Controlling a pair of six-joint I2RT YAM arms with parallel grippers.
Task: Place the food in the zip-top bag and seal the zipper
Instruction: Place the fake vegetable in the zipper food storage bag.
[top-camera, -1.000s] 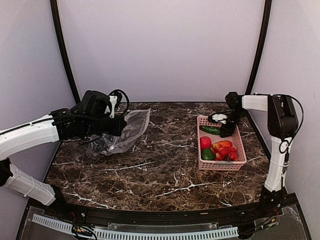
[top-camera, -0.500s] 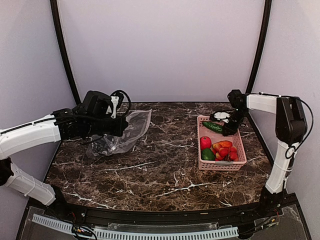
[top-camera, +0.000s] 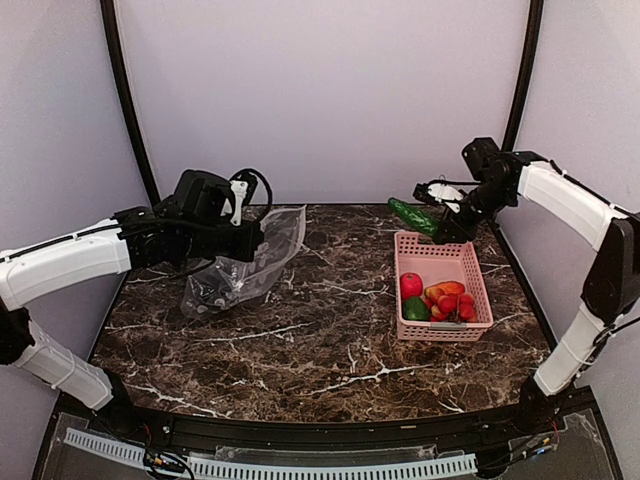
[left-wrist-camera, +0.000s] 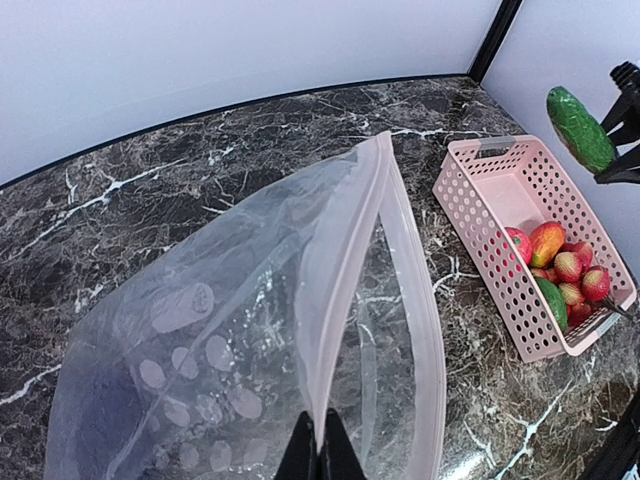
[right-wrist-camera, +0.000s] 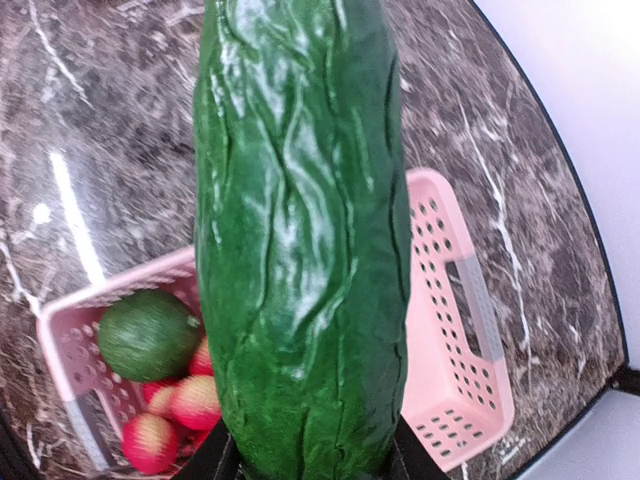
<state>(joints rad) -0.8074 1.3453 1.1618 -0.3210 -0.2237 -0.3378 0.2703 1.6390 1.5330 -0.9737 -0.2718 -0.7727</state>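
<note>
The clear zip-top bag (top-camera: 250, 262) hangs at the left. My left gripper (top-camera: 250, 240) is shut on one lip of its mouth, seen in the left wrist view (left-wrist-camera: 320, 455). The mouth gapes open between the two pale zipper strips (left-wrist-camera: 345, 270). A dark shape (top-camera: 205, 292) shows through the bag's low end. My right gripper (top-camera: 440, 222) is shut on the green cucumber (top-camera: 412, 216), held in the air above the basket's far left corner. The cucumber fills the right wrist view (right-wrist-camera: 300, 230). An apple (top-camera: 411, 285), green pepper (top-camera: 417, 309), orange piece (top-camera: 449, 288) and red grapes (top-camera: 457, 307) lie in the basket.
The pink slotted basket (top-camera: 482, 300) stands at the right on the dark marble table (top-camera: 320, 330); it also shows in the left wrist view (left-wrist-camera: 480, 215) and below the cucumber (right-wrist-camera: 450, 330). Black frame posts rise at the back corners.
My right gripper has lifted the cucumber out of the basket, up and toward the back left. My left gripper has shifted slightly right with the bag.
</note>
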